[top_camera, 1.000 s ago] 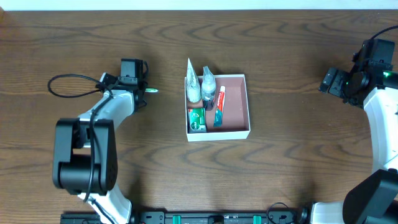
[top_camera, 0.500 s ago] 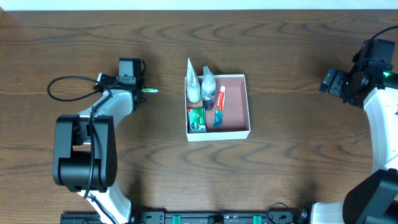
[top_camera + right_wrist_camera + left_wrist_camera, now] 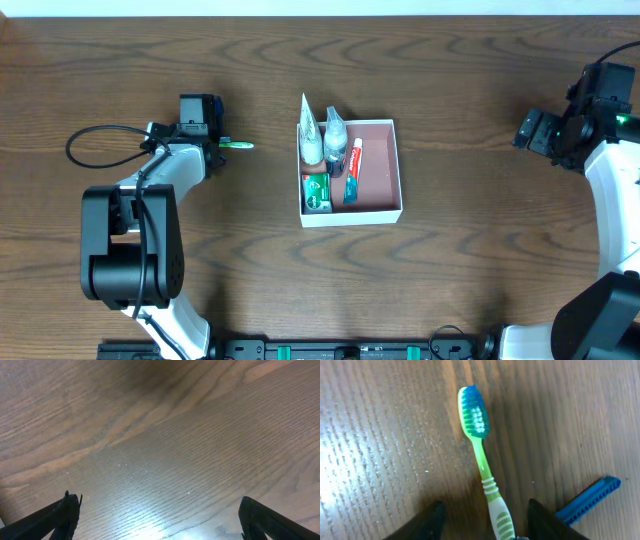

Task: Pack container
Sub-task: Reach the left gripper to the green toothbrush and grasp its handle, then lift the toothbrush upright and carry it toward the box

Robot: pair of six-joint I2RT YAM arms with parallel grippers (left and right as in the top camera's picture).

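Wood table [image 3: 450, 260]; you're picking up the toothbrush [image 3: 479, 440], left gripper [image 3: 487, 510] spread astride it; clamp next, then carry to the container [image 3: 378, 170]; right gripper [image 3: 160, 501] spread, idle.

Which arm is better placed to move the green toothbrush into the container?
Left. Its open fingers straddle the toothbrush handle; the right gripper hangs over bare table, on the container's far side.

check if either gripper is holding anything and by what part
Nothing is held. The left gripper is open astride the toothbrush handle, not clamped on it; the right gripper is open and empty.
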